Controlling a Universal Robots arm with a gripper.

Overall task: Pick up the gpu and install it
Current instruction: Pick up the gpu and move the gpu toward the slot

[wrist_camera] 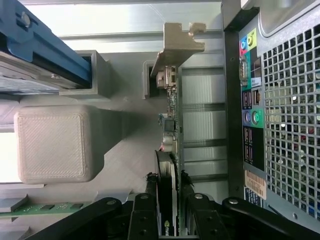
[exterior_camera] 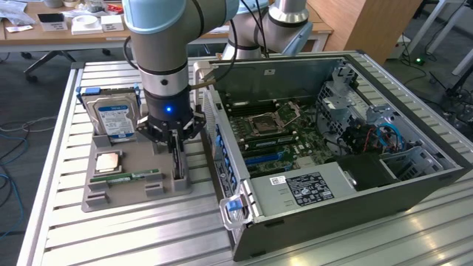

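Observation:
The gpu point(exterior_camera: 179, 166) stands on edge in a slot of the grey holder tray point(exterior_camera: 133, 197), close beside the open computer case point(exterior_camera: 333, 138). My gripper point(exterior_camera: 174, 145) comes straight down over it from above. In the wrist view the gpu point(wrist_camera: 170, 130) is a thin green card with a silver end bracket point(wrist_camera: 177, 45) at its far end. My gripper point(wrist_camera: 168, 187) has one black finger pressed on each face of the card, over its black cooler. The card's lower edge still sits in the holder.
On the holder tray are a hard drive with a blue-white label point(exterior_camera: 114, 116), a processor chip point(exterior_camera: 108, 160) and a narrow memory stick point(exterior_camera: 126, 178). The case's rear port panel point(wrist_camera: 250, 115) lies right beside the card. The motherboard point(exterior_camera: 273, 133) lies exposed inside the case.

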